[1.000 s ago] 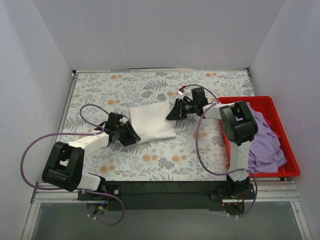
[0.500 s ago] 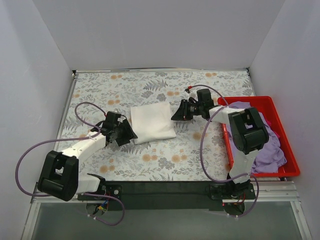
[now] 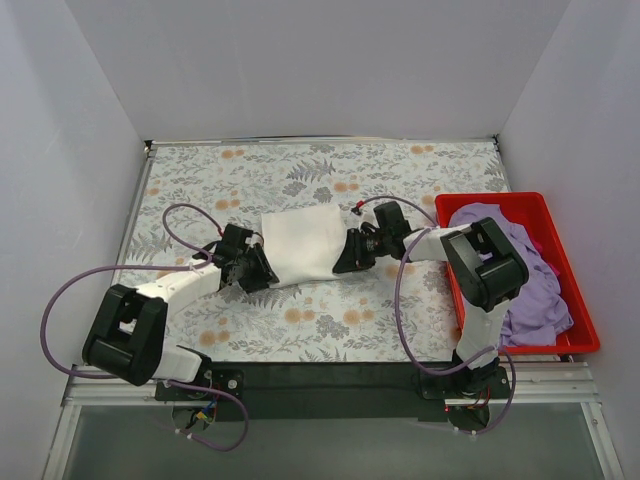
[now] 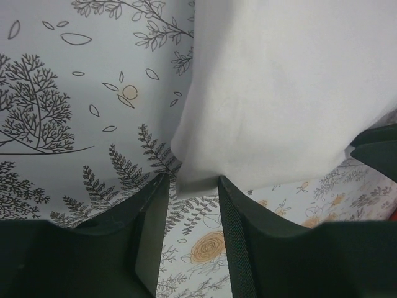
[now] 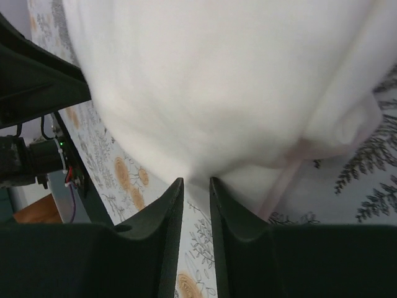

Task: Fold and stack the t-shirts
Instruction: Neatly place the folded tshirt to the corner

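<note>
Pale walls box in a table draped with a floral tablecloth (image 3: 250, 170); near its middle lies the white t-shirt (image 3: 305, 243), folded to a rough rectangle and turned slightly off square; at 3 o'clock from it, well apart, sits a red bin (image 3: 540, 200) holding the lavender t-shirt (image 3: 525, 285) in a loose heap, one fold riding up at the bin's 10 o'clock corner.

The left gripper (image 3: 266, 274) lies low over the tablecloth at the white t-shirt's 8 o'clock corner; in the left wrist view its fingers (image 4: 149, 217) stand a modest gap apart and the shirt's corner sits right between the tips; whether they pinch it or merely bracket it, I cannot tell. The right gripper (image 3: 343, 262) meets the shirt at its 4 o'clock corner; in the right wrist view its fingers (image 5: 170, 211) are nearly together, a slim strip of tablecloth showing between them, and the shirt's edge dips down to the tips; a rounded fold bulges at 3 o'clock of that view; here too a true grip cannot be told. Purple cables (image 3: 60, 300) loop out from both arms.
</note>
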Robot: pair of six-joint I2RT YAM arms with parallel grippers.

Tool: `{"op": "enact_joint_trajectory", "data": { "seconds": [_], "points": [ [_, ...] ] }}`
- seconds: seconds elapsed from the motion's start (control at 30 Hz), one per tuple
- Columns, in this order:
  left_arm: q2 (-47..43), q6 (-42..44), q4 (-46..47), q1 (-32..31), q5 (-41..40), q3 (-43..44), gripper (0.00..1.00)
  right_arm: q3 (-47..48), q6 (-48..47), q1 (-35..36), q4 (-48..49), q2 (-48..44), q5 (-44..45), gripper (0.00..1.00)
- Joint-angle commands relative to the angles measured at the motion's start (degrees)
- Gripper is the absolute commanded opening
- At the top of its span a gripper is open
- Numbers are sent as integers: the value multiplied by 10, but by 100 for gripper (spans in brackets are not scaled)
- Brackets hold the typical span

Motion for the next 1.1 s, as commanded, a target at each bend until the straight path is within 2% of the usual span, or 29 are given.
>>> {"op": "enact_joint_trajectory", "data": {
  "seconds": [0.0,0.1,0.2,0.23,0.33,0.47,0.6,0.77,1.07],
  "points": [
    [0,-3,1,-2,-43,9,36,-15,-10,-14,-2,15,40,27],
    [-12,-8,-37,-1,-79,17,34,-25,-27,-20,-19,-1,74,26],
    [-38,-7,-75,-1,-116,31,34,-1,-60,-20,-84,-36,112,30],
    [-59,-2,-83,0,-123,41,38,9,-83,-20,-117,-46,125,32],
    [-94,5,-119,0,-154,60,44,59,-122,-20,-187,-73,174,41],
    [-136,14,-152,-1,-186,75,55,125,-150,-20,-266,-73,226,61],
    [-172,28,-156,0,-207,77,59,186,-172,-20,-309,-37,240,63],
    [-191,44,-145,-1,-221,58,59,244,-184,-19,-315,21,237,61],
    [-187,52,-121,-1,-199,30,59,275,-185,23,-323,79,224,57]
  ]
}}
